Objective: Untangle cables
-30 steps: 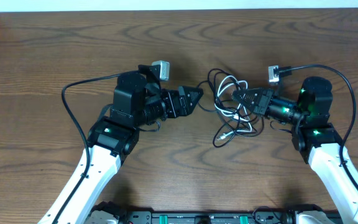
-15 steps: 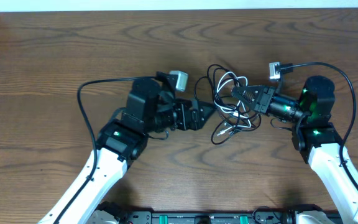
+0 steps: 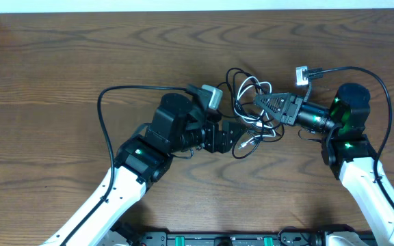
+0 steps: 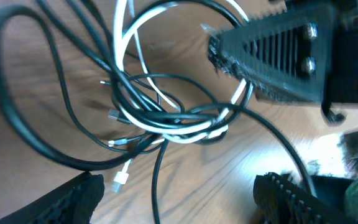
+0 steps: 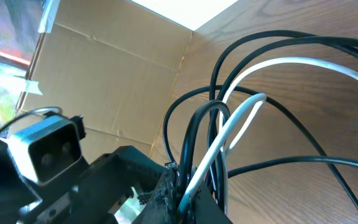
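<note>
A black cable (image 3: 232, 76) and a white cable (image 3: 252, 87) hang knotted together in loops above the table's middle. My right gripper (image 3: 258, 104) is shut on a bundle of black and white strands, which the right wrist view shows pinched between its jaws (image 5: 194, 190). My left gripper (image 3: 239, 137) is open at the tangle's lower left edge. In the left wrist view its fingers (image 4: 73, 199) stand wide apart, with one black strand (image 4: 157, 186) running between them and a white plug (image 4: 122, 179) just ahead. The knot (image 4: 166, 118) lies beyond, under the right gripper's finger (image 4: 272, 56).
The brown wooden table (image 3: 60, 68) bears nothing else. Thick black arm cables arc off each arm, one at the left (image 3: 104, 116) and one at the right (image 3: 387, 102). A cardboard wall (image 5: 104, 68) stands past the table's left edge.
My left arm has swung right, bringing its open gripper from the tangle's upper left edge to its lower left edge. The right gripper has kept its hold and drawn the strands slightly up.
</note>
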Robot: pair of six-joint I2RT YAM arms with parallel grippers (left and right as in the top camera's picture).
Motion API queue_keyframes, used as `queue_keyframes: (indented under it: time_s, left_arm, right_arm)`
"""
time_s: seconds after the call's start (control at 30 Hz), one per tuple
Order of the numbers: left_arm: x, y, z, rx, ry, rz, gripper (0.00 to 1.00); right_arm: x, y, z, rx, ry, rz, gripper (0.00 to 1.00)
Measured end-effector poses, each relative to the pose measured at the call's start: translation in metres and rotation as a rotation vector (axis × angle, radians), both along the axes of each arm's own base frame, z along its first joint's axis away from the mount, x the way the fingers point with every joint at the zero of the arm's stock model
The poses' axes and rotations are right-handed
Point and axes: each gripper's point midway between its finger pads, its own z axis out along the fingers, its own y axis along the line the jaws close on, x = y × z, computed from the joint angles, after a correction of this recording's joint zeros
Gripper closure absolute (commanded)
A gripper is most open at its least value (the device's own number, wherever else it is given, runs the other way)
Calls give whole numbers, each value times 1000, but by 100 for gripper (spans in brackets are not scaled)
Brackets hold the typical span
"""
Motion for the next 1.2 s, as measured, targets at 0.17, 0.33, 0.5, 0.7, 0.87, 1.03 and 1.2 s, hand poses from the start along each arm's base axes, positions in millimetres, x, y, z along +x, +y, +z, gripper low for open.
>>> queue_keyframes:
  time_s: [0.17,0.33,0.5,0.7,0.87,1.03,1.2]
  left_arm:
    - [-10,-3,-7,102,-145,-132,18]
    - [-17,-7,-9,187,-318,-266,18]
    - [-18,-8,-10,252,-467,-361,17]
    - [-14,-10,-3,312,-667,-453,17]
    - [-12,-12,2,350,-792,-506,17]
    - [-12,-12,3,373,-847,-536,20]
    - [-10,-14,7,375,-888,-538,28]
  right_arm:
    - [-1,0,0,-4,-10,6,99]
    - [-1,1,0,-8,-20,10,99]
    - [-1,1,0,-15,-35,12,99]
    - [-4,2,1,-13,-41,30,99]
    - [-10,6,9,8,-76,81,99]
    - [-17,10,26,39,-146,136,99]
    - [-22,12,31,59,-143,169,99]
